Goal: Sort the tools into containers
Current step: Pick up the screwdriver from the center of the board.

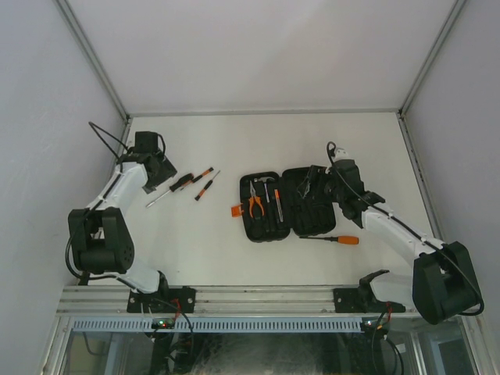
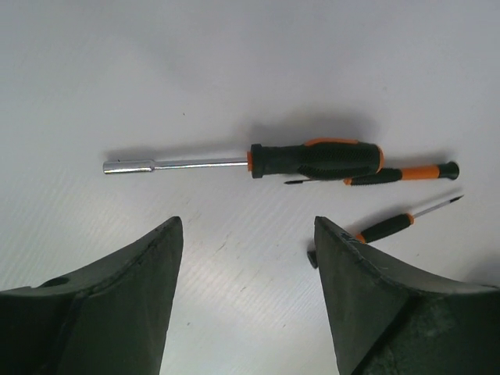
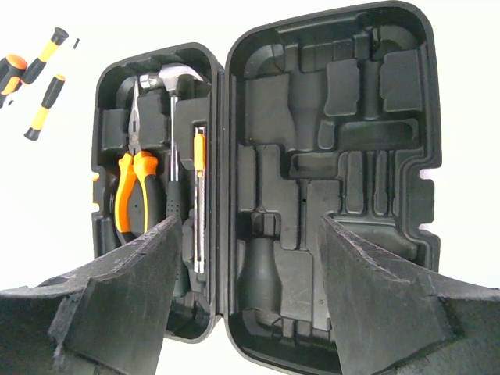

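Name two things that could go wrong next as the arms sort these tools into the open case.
A thin screwdriver lies against the nut driver; the open left gripper may pinch both or flick one away. The right gripper hangs open over the case and might bump or shift it.

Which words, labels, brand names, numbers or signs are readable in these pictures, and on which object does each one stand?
No text can be read in any view.
The open black plastic tool case shows only bare moulded slots.
The black-and-orange nut driver with a steel shaft shows no print.
The orange-handled steel pliers show no print either.
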